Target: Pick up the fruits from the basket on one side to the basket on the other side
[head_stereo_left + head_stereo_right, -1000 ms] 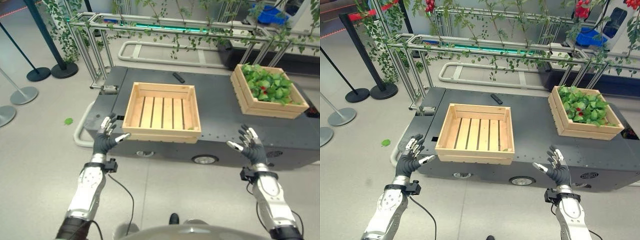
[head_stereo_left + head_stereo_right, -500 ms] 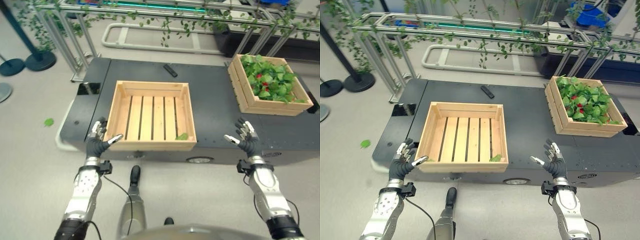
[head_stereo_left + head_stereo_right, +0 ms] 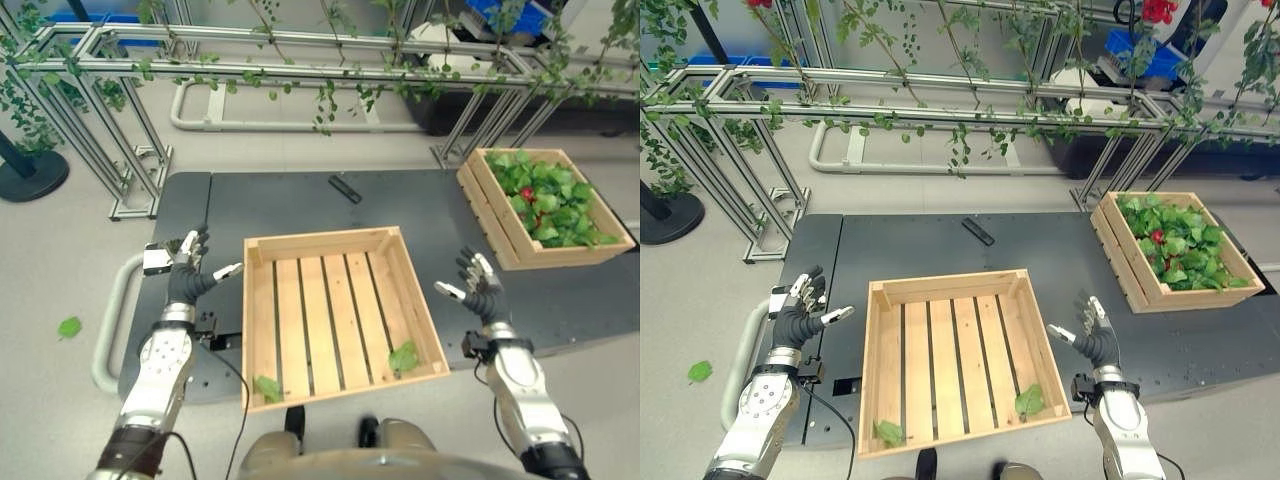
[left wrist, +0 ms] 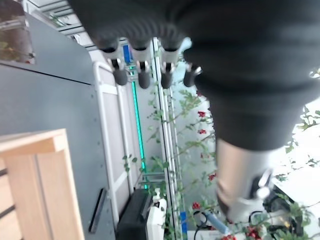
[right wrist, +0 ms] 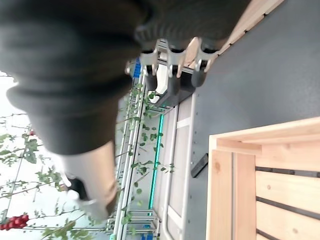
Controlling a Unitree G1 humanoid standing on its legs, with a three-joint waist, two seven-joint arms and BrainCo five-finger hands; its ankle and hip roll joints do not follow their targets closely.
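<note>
Fruit sits in the leafy crate, far right; right hand, fingers spread and empty, is nearer.

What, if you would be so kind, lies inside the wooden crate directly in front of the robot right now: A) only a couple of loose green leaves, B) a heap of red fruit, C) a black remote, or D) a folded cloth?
A: the near crate shows bare slats with just one green leaf by its right wall and another leaf at its front left corner.
</note>
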